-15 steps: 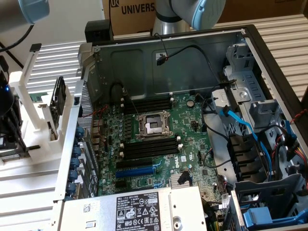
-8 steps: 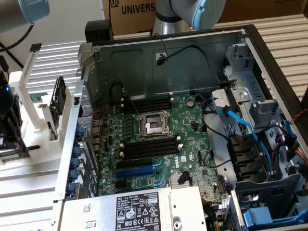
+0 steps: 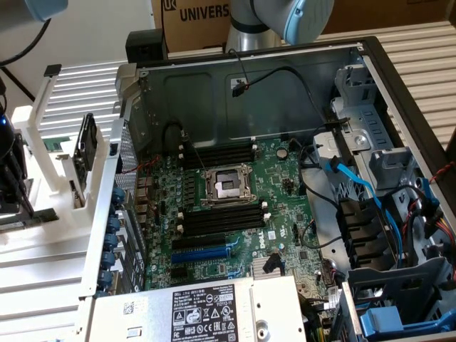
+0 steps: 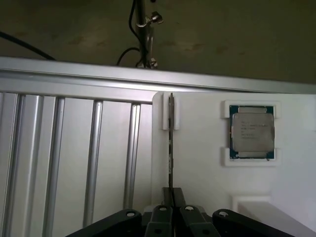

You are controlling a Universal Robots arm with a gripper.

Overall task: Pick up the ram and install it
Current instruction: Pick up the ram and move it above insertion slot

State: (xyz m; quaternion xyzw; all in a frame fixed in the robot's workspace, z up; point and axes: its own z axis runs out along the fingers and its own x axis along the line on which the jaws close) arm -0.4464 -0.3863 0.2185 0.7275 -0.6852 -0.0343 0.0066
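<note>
The black two-fingered gripper (image 4: 172, 193) has its fingers (image 4: 178, 198) drawn close together, pinching the near end of the ram (image 4: 171, 148), a long, thin, dark circuit strip that the wrist view sees edge-on. The ram stands on its long edge and runs straight away from the gripper, and its far end sits in a narrow notch of a small white plastic clip (image 4: 177, 112). That clip belongs to a flat white plastic holder plate (image 4: 197, 168) that lies under the ram and spreads out to one side of the gripper. On that side, well apart from the ram, a square silver-lidded processor chip with a green border (image 4: 252, 132) lies flat in its own raised white frame on the plate. On the gripper's other side, a table of ribbed silver aluminium rails (image 4: 74, 163) runs alongside the plate, closed off at its far end by a crosswise aluminium bar (image 4: 74, 74). Beyond that bar a thin upright metal rod (image 4: 143, 34) stands with a black cable (image 4: 127, 52) hanging beside it. In the exterior view, an open grey metal computer case (image 3: 214, 78) lies on its side, right beside the white holder (image 3: 43, 121) at the exterior view's left. Inside the case is a green motherboard (image 3: 285, 214) with a square metal processor socket (image 3: 226, 187), long black plastic memory slots with white end clips (image 3: 217, 153) on both sides of the socket, and a blue expansion slot (image 3: 203, 253)
</note>
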